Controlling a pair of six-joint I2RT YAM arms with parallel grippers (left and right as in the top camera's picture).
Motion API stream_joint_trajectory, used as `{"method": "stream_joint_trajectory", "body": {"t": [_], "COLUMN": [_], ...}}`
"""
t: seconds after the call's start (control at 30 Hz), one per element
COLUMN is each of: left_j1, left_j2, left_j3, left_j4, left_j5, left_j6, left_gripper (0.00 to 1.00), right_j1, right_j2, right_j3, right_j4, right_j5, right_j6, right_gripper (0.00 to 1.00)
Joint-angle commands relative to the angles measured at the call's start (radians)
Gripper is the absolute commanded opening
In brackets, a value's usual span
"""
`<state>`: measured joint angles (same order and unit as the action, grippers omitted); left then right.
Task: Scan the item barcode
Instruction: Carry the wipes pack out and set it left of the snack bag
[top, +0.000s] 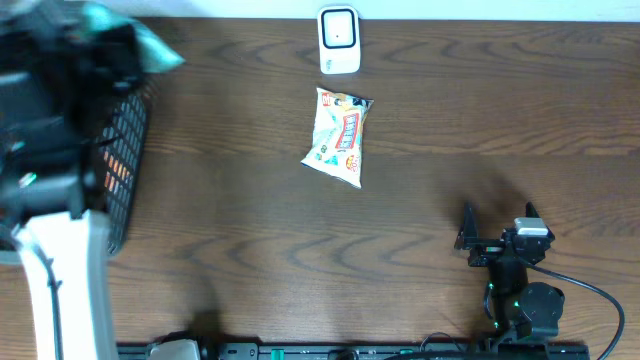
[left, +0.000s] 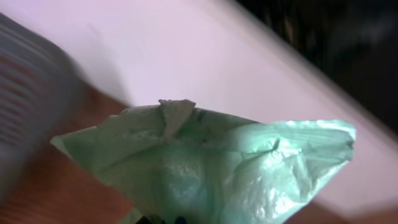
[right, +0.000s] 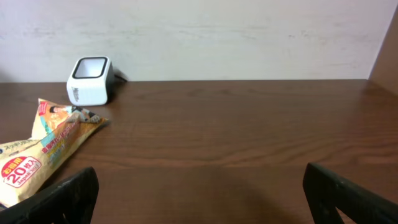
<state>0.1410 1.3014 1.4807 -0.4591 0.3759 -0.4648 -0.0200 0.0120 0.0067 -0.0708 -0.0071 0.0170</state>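
overhead puts my left pincer (top: 118, 42) at the far left corner of the table (top: 450, 120), above the grey plastic basket (top: 128, 170). it is clenched on a green packet (top: 152, 46) whose free end sticks out to the right. the white scanner (top: 338, 40) stands at the far edge near the middle, well to the right of the packet and at about the same depth. so i judge the coming move to be a sideways carry to the right with the left arm, which is the nearer one. my right pincer (top: 497, 224) rests released, jaws wide, at the near right, well apart from everything. a printed snack bag (top: 340, 138) lies flat just in front of the scanner, its long axis running near to far with a slight tilt, so the carry should pass above or behind it. left wrist shows the packet as crinkled pale green film, pinched low and fanning wide across the view, soft and likely to flop. no barcode shows on the face i see, so i cannot tell which side must meet the scanner.
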Motion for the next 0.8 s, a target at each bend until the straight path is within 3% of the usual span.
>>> {"method": "stream_joint_trajectory", "body": {"t": [0.0,0.23,0.53,0.63,0.7,0.77], "left_j1": [-0.112,-0.283,-0.385,-0.398,-0.402,-0.402], "left_j2": [0.08,0.295,0.559,0.613,0.649,0.665], "left_j3": [0.011,0.011,0.011,0.011,0.011,0.011], "left_j4": [-0.015,-0.016,-0.018,-0.018,-0.019,-0.026], "left_j5": [0.031,0.031,-0.04,-0.078,-0.079,-0.079], "left_j6": [0.091,0.131,0.144,0.147,0.159,0.159], "left_gripper": [0.07,0.07,0.08,0.15,0.26,0.26], "right_j1": [0.008,0.008,0.008,0.008,0.008,0.008], "right_j2": [-0.005,-0.005,-0.005,-0.005,-0.005,-0.005], "right_j3": [-0.001,-0.001,-0.001,-0.001,-0.001,-0.001], "right_j4": [-0.005,-0.005,-0.005,-0.005,-0.005,-0.005], "right_j5": [0.001,0.001,0.001,0.001,0.001,0.001], "right_j6": [-0.007,-0.008,-0.007,-0.007,-0.008,-0.007], "right_gripper": [0.99,0.99,0.99,0.99,0.99,0.99]}}
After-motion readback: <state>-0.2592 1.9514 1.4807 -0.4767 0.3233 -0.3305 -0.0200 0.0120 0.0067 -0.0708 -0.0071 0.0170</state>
